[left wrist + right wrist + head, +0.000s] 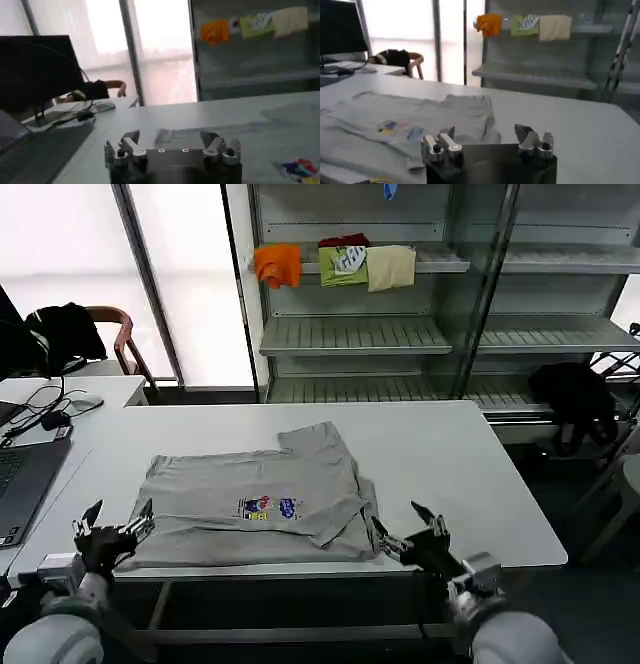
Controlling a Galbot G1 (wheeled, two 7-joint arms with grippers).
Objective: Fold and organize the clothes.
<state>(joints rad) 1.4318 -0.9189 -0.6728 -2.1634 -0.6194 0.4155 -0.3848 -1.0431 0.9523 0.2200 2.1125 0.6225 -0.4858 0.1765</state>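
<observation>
**Desk:** What does the frame show?

**Photographer:** A grey shirt lies spread on the white counter, reaching to the near edge, its small colour print facing up. One sleeve looks already turned in toward the far side. The left end effector is above the shirt's near-left corner, at the counter's near edge, fingers apart. The right end effector is above the near-right corner of the shirt, fingers apart too. Neither holds cloth.

**Desk:** And the step?

**Photographer:** By my reading, a fold is being set up: both arms are still high above the counter, moving toward the shirt's far side. The folding looks barely started, with most of the shirt still lying flat.

**Desk:** What does the next move call for?

**Photographer:** Each end effector likely needs to reach over to its own far corner of the shirt and close on the cloth there so the fold lands square. The cloth is thin and limp, so uneven lifting could skew the crease.

**Desk:** Anything else in shot?

**Photographer:** A laptop at the counter's left edge, and shelves behind with orange, green and beige garments.
</observation>
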